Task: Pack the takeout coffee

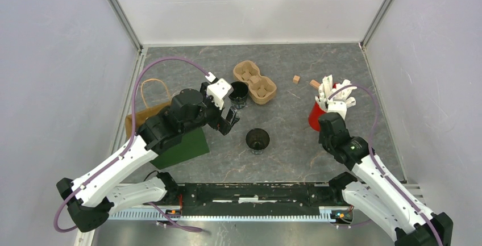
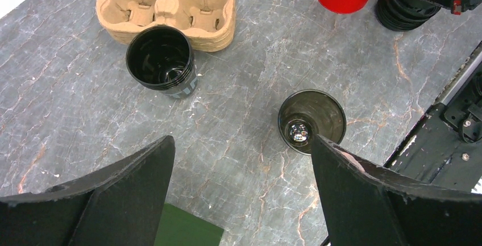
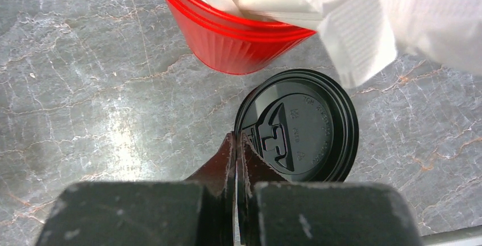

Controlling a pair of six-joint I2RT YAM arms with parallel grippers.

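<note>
Right gripper [image 3: 235, 142], jaws pressed together, pinches the black lid [image 3: 304, 124] by its rim beside the red cup [image 3: 239, 36], while the left gripper [image 2: 241, 141] hangs spread near the open black cup [image 2: 162, 58] standing against the pulp tray [image 2: 170, 4].

marble table [image 1: 295, 155] | carrier tray [image 1: 254, 81] | black cup [image 1: 239, 94] | dark cup [image 1: 257, 141] | red cup [image 1: 316, 116] | lid [image 3: 298, 126] | bag [image 1: 139, 118]

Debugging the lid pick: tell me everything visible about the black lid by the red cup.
The black lid is round, glossy plastic, with a raised rim, moulded sip tab and embossed lettering. It lies flat, top up, beside the red cup, apparently topping a ribbed lid stack. The right tool, closed, pinches its rim.
</note>
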